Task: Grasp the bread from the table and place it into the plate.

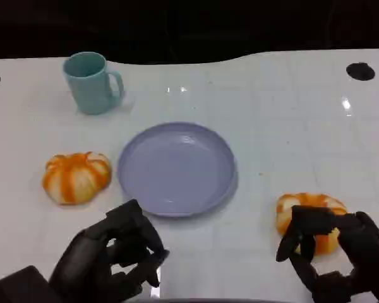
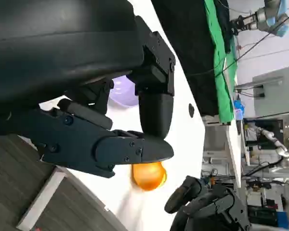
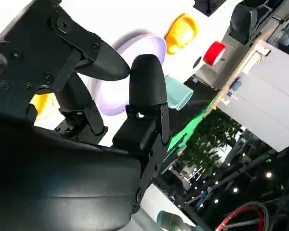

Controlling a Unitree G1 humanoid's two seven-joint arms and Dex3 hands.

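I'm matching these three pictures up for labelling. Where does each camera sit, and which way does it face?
Head view: from the robot's head or chest, looking down at the white table; left hand and right hand enter at the bottom.
Left wrist view: behind the left hand, facing across the table, picture turned sideways.
Right wrist view: behind the right hand, facing the cup.
Shared: all three show the plate and orange bread.

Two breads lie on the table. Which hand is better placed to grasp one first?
Probably the right hand: its fingers already reach over the near bread. The left hand sits apart from the other bread.
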